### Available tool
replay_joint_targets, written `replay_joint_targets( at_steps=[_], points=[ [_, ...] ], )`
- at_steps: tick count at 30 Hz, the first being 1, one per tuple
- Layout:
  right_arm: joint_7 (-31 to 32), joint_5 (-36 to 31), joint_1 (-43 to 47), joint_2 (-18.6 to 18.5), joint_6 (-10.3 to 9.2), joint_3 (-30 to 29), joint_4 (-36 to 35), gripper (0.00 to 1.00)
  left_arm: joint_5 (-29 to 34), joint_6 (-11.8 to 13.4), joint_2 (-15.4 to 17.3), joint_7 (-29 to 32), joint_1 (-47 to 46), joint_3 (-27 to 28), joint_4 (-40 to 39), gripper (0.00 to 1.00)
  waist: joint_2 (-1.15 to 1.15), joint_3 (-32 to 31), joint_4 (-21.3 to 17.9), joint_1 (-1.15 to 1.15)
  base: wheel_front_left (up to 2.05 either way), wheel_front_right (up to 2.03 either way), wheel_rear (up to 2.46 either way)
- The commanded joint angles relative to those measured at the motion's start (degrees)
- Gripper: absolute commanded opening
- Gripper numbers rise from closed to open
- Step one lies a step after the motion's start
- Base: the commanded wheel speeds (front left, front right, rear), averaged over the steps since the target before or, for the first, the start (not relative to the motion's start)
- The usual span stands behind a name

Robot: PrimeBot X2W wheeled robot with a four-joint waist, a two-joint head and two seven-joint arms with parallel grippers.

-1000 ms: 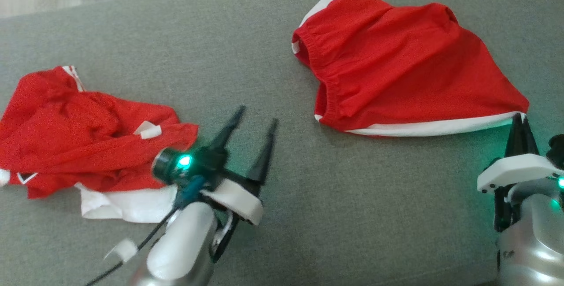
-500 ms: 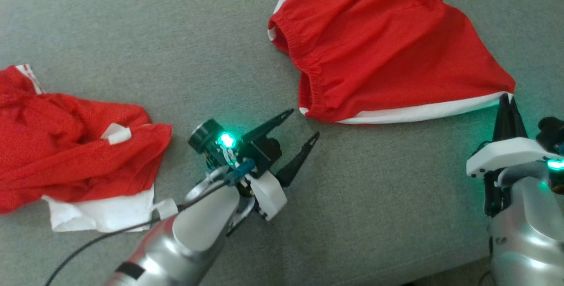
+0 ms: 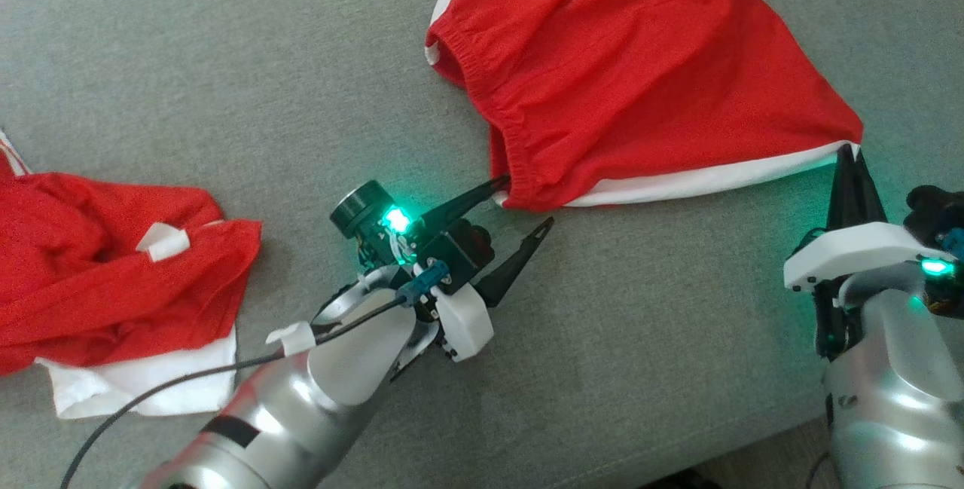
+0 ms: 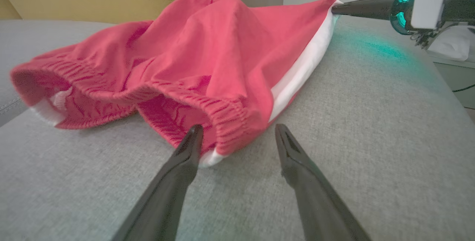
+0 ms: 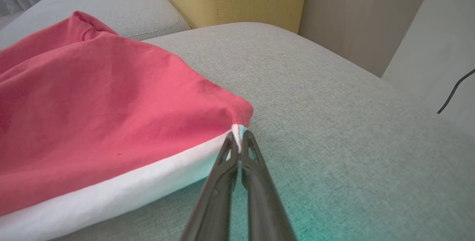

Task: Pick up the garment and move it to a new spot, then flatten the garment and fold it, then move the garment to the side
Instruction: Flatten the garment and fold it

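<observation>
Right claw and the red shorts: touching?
Touching. In the right wrist view, the right claw is shut on the white-trimmed corner of the red shorts, with the fabric pinched between its tips.

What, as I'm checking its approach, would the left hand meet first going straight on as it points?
The left hand, open, would meet the near waistband corner of the red shorts, seemingly right at its fingertips.
</observation>
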Motion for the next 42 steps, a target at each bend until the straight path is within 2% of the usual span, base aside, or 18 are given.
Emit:
replay_joint_targets(
  at_steps=[1,7,8,9,10,22,30,35,42],
  points=[
    [-0.63,0.49,-1.05,-0.32,-0.04,1.57,-1.43,0.00,-0.46,-0.30,-0.11,-0.58,-2.65,0.70,-0.86,1.00,0.00,0.07,-0.22,0.00,0.00,0.00,0.00],
    [-0.63,1.48,-1.01,-0.32,-0.04,2.91,-1.37,0.00,-1.54,-0.30,-0.38,-1.22,-3.54,-0.97,0.30,1.00,0.00,0.07,-0.86,0.00,0.00,0.00,0.00],
    [-0.63,1.57,-0.97,-0.32,-0.04,3.03,-1.38,0.00,-1.73,-0.30,-0.41,-1.29,-3.60,-1.14,0.44,0.75,0.00,0.03,-0.91,0.00,0.00,0.00,0.00],
    [-0.63,1.63,-0.93,-0.32,-0.04,3.13,-1.39,0.00,-1.95,-0.30,-0.43,-1.35,-3.64,-1.37,0.60,0.28,0.00,0.00,-0.94,0.00,0.00,0.00,0.00],
    [-0.63,1.67,-0.89,-0.32,-0.04,3.19,-1.42,0.00,-2.20,-0.30,-0.46,-1.40,-3.69,-1.65,0.76,0.00,0.00,-0.05,-0.93,0.00,0.00,0.00,0.00],
    [-0.63,1.51,0.26,-0.32,-0.04,3.14,-5.07,0.00,-4.90,0.08,-0.32,-1.76,-3.16,-1.12,0.67,0.00,0.00,-3.02,1.26,0.00,0.00,0.00,0.00],
    [-0.62,3.37,1.74,-0.32,-0.04,4.84,-9.82,0.00,-7.02,0.38,1.61,-1.79,-2.17,1.36,-2.19,0.00,0.00,-6.62,3.14,0.00,0.00,0.00,0.00],
    [0.43,5.36,1.45,-0.32,-0.04,7.28,-14.40,0.00,-10.66,0.12,3.79,-0.82,-4.03,4.20,-4.52,0.00,0.00,-9.34,4.23,0.00,0.00,0.00,0.00],
    [4.88,9.16,-2.49,-1.99,-0.04,11.45,-20.25,0.00,-14.53,-0.24,9.59,5.67,-11.60,5.59,-8.21,0.00,0.00,-12.74,5.25,0.00,0.00,0.00,0.00]
  ],
)
